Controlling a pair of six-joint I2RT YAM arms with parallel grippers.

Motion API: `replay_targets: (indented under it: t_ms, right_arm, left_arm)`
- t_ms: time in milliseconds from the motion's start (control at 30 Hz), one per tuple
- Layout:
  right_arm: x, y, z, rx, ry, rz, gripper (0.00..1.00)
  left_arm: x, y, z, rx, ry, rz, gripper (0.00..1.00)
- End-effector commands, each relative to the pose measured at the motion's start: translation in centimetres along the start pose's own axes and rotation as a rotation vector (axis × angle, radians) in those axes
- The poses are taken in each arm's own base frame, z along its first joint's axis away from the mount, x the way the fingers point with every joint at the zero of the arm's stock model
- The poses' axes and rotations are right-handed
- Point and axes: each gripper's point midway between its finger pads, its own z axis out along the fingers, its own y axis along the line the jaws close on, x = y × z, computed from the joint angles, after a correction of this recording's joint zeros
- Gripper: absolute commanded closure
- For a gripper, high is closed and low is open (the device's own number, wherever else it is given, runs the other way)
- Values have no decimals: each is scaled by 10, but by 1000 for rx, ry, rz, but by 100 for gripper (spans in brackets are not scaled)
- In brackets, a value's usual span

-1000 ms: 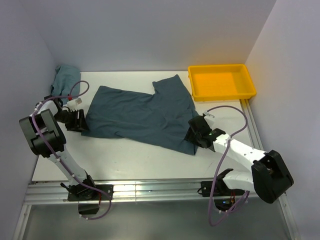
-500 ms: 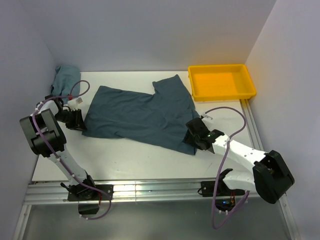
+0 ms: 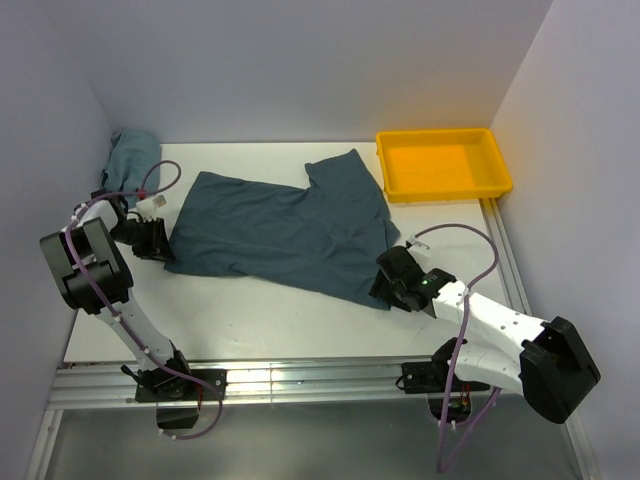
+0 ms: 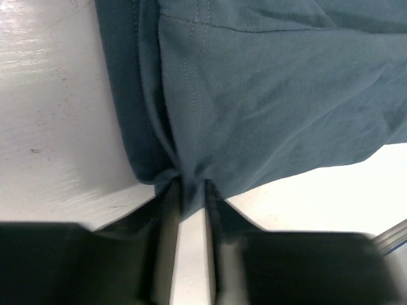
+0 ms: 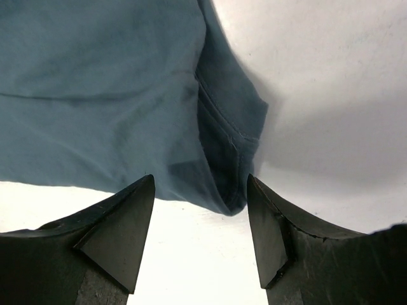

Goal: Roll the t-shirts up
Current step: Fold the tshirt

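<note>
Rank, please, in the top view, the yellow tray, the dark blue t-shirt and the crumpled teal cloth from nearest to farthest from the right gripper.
From the right gripper:
1. dark blue t-shirt: its near right corner lies right at the open fingers.
2. yellow tray: far right, beyond the gripper.
3. crumpled teal cloth: far left corner, past the whole shirt.

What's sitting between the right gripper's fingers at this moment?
The t-shirt's hemmed corner, lying on the table, pokes in between the right gripper's open fingers, unclamped. The right wrist view shows it.
</note>
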Motion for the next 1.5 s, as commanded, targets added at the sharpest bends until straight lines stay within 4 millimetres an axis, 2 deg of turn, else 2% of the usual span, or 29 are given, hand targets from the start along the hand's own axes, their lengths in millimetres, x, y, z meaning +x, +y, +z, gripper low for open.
replay_targets:
  t_ms: [0, 100, 133, 367, 467, 533, 633, 667, 700, 767, 833, 1000, 1233, 1467]
  right_arm:
    - [8, -2, 1, 5, 13, 7, 33]
    - [12, -2, 4, 0, 19, 14, 33]
    - [14, -4, 6, -1, 21, 10, 33]
    - [17, -7, 8, 3, 21, 20, 34]
    - [19, -6, 10, 1, 27, 17, 37]
    - [19, -5, 12, 2, 30, 13, 41]
    - [16, -6, 11, 18, 21, 10, 56]
    - [15, -7, 11, 24, 18, 12, 73]
    - [14, -8, 10, 29, 11, 12, 81]
    - [11, -11, 7, 48, 6, 7, 93]
    - [8, -14, 4, 70, -2, 4, 97]
    - [8, -21, -6, 85, 3, -10, 99]
    - [15, -45, -21, 146, 26, -31, 99]
    - [24, -42, -31, 99, 62, -20, 100]
  left_arm:
    - [-5, -10, -2, 32, -19, 27, 71]
    - [-4, -11, -4, 30, -24, 32, 60]
    - [-4, -12, -4, 31, -21, 34, 60]
    - [11, -11, -2, 7, 26, 33, 60]
    - [16, -10, 1, 8, 46, 25, 62]
    - [17, -9, 2, 9, 50, 20, 67]
    - [12, -7, 0, -1, 42, 23, 83]
    - [11, -7, -1, -5, 41, 24, 88]
    - [9, -6, -3, -11, 39, 27, 96]
    - [3, -2, -7, -35, 32, 38, 100]
    - [1, 1, -10, -50, 33, 48, 100]
    - [4, 14, -14, -116, 63, 80, 100]
    - [11, 27, -21, -157, 95, 102, 100]
    - [20, 31, -32, -174, 118, 115, 100]
